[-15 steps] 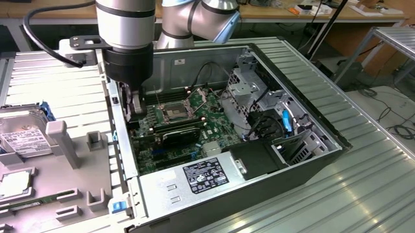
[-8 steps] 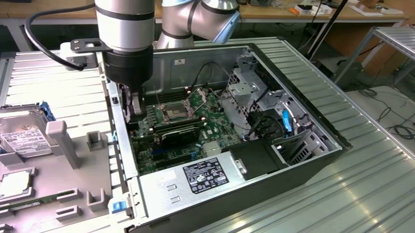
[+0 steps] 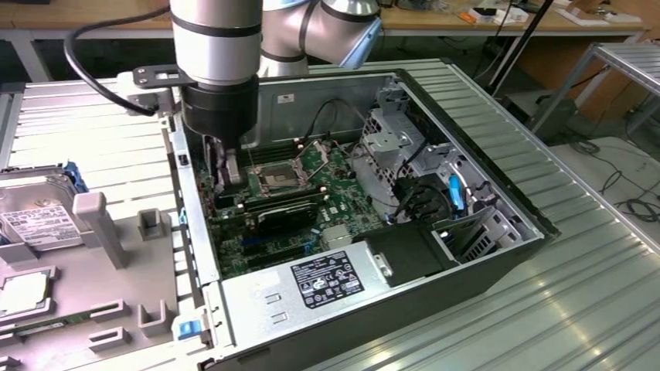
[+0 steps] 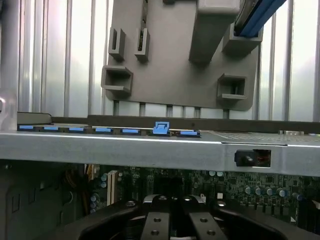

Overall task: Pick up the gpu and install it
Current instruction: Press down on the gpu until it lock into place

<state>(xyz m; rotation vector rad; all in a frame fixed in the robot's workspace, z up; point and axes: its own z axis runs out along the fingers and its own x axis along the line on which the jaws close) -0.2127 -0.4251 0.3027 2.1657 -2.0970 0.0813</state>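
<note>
The arm reaches down from the upper left of the exterior view into the open computer case (image 3: pixel 484 193), and its gripper (image 3: pixel 225 164) sits low inside, just above the green motherboard (image 3: pixel 309 182) near the case's left wall. In the wrist view the gripper (image 4: pixel 172 220) shows at the bottom centre of the frame, its 2 dark fingers (image 4: pixel 156 225) drawn together with no visible gap. The jaws are shut, and nothing can be seen clamped between them.

The card (image 3: pixel 280 212) appears to lie in the middle of the case in the exterior view, a dark flat rectangle standing across the motherboard just below the processor socket (image 3: pixel 280 176) and above the power supply (image 3: pixel 309 286). It looks seated in its slot, though how fully it is pushed home cannot be told.

Judging by this, the pick-up is done and the card is already in the case; the gripper seems to be near or pressing at its end by the left wall. The grey holder tray (image 3: pixel 103 232) at the left of the exterior view holds a hard drive (image 3: pixel 36 216).
</note>
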